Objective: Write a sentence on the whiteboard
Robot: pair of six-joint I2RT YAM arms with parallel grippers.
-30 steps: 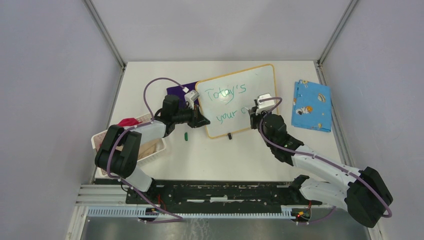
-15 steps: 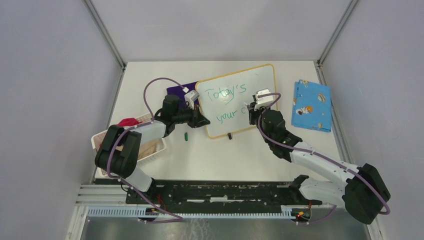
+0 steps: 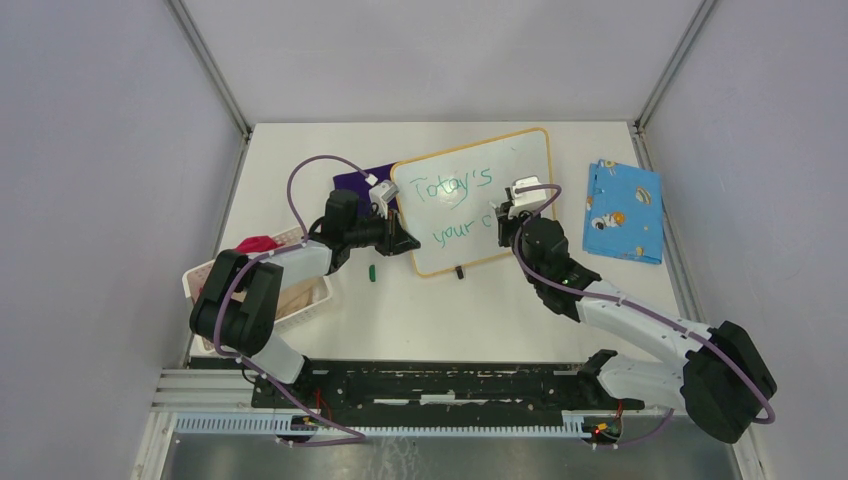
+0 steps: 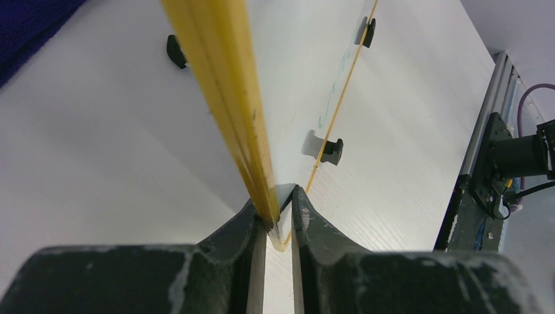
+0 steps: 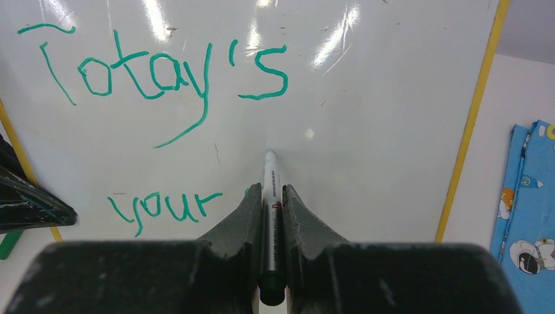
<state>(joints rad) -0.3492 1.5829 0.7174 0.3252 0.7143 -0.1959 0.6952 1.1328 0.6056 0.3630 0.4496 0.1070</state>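
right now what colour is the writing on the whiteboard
The writing is green, seen best in the right wrist view.

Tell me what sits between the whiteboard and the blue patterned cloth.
Nothing: only bare white table between whiteboard and cloth, seen in the top view.

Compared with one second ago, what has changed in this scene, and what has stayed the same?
The right gripper, shut on the marker, moved a little up and left in the top view, over the whiteboard. The left gripper stays clamped on its frame; the board, blue cloth and basket did not move.
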